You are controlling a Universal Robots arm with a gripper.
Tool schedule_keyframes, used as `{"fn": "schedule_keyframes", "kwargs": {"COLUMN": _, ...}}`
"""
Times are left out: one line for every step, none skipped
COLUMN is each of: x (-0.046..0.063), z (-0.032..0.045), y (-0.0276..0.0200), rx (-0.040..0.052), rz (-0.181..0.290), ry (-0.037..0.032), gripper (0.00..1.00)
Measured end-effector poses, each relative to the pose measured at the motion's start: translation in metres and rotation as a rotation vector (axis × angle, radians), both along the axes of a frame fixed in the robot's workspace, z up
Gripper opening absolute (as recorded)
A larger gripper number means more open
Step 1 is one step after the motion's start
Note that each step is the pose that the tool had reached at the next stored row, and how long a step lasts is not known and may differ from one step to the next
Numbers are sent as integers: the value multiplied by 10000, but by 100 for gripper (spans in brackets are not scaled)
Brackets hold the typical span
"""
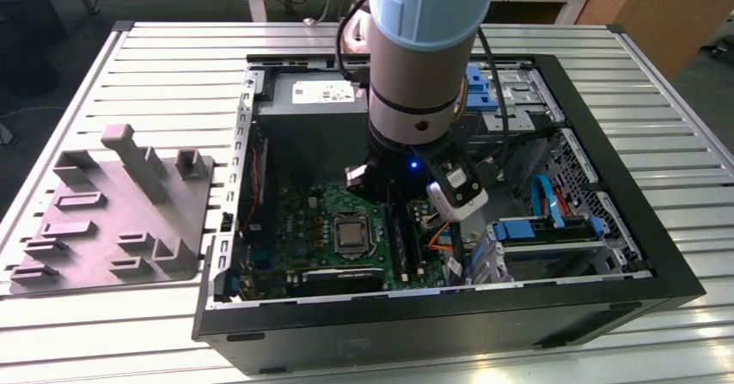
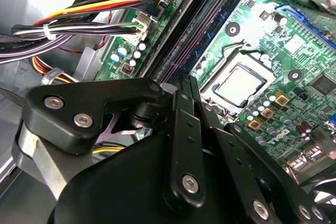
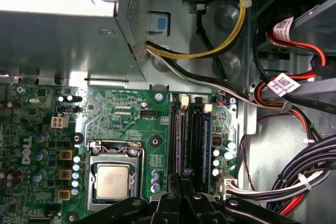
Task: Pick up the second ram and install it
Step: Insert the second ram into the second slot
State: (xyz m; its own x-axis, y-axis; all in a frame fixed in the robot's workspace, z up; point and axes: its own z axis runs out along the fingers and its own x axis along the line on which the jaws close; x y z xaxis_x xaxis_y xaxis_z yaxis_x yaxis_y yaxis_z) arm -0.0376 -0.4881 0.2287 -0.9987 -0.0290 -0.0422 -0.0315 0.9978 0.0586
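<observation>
Now you're on install step: gripper looks pinched near-closed on ram, which sits in slot right under it. Seating prob. needs straight, even push w/o tilt.

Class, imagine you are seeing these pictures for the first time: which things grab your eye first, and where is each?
The pale-blue robot arm reaching into the open computer case in the middle of the exterior view comes first, then the grey slotted block on the slatted table at that view's left. In the first wrist view the silver processor gleams on the green motherboard, with the black gripper over the dark memory slots.
</observation>
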Motion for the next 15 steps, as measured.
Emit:
{"fn": "schedule_keyframes", "kwargs": {"x": 0, "z": -1, "y": 0, "rx": 0, "rz": 0, "ry": 0, "gripper": 11}}
{"fn": "schedule_keyframes", "kwargs": {"x": 0, "z": -3, "y": 0, "rx": 0, "rz": 0, "ry": 0, "gripper": 11}}
{"fn": "schedule_keyframes", "kwargs": {"x": 0, "z": -5, "y": 0, "rx": 0, "rz": -1, "ry": 0, "gripper": 11}}
{"fn": "schedule_keyframes", "kwargs": {"x": 0, "z": -8, "y": 0, "rx": 1, "rz": 0, "ry": 0, "gripper": 11}}
{"fn": "schedule_keyframes", "kwargs": {"x": 1, "z": -9, "y": 0, "rx": 0, "rz": -1, "ry": 0, "gripper": 11}}
{"fn": "schedule_keyframes", "kwargs": {"x": 6, "z": -10, "y": 0, "rx": 0, "rz": 2, "ry": -1, "gripper": 11}}
{"fn": "schedule_keyframes", "kwargs": {"x": 9, "z": -12, "y": 0, "rx": 0, "rz": 1, "ry": 0, "gripper": 11}}
{"fn": "schedule_keyframes", "kwargs": {"x": 9, "z": -13, "y": 0, "rx": 1, "rz": 0, "ry": 0, "gripper": 11}}
{"fn": "schedule_keyframes", "kwargs": {"x": 9, "z": -13, "y": 0, "rx": 1, "rz": 0, "ry": 0, "gripper": 11}}
{"fn": "schedule_keyframes", "kwargs": {"x": 9, "z": -14, "y": 0, "rx": 1, "rz": 0, "ry": 0, "gripper": 11}}
{"fn": "schedule_keyframes", "kwargs": {"x": 9, "z": -16, "y": 0, "rx": 2, "rz": -1, "ry": -1, "gripper": 11}}
{"fn": "schedule_keyframes", "kwargs": {"x": 8, "z": -18, "y": 0, "rx": 3, "rz": 0, "ry": -1, "gripper": 11}}
{"fn": "schedule_keyframes", "kwargs": {"x": 6, "z": -19, "y": 0, "rx": 1, "rz": 0, "ry": -1, "gripper": 11}}
{"fn": "schedule_keyframes", "kwargs": {"x": 4, "z": -19, "y": 0, "rx": 1, "rz": 0, "ry": -1, "gripper": 11}}
{"fn": "schedule_keyframes", "kwargs": {"x": 2, "z": -20, "y": 0, "rx": 1, "rz": 0, "ry": 0, "gripper": 11}}
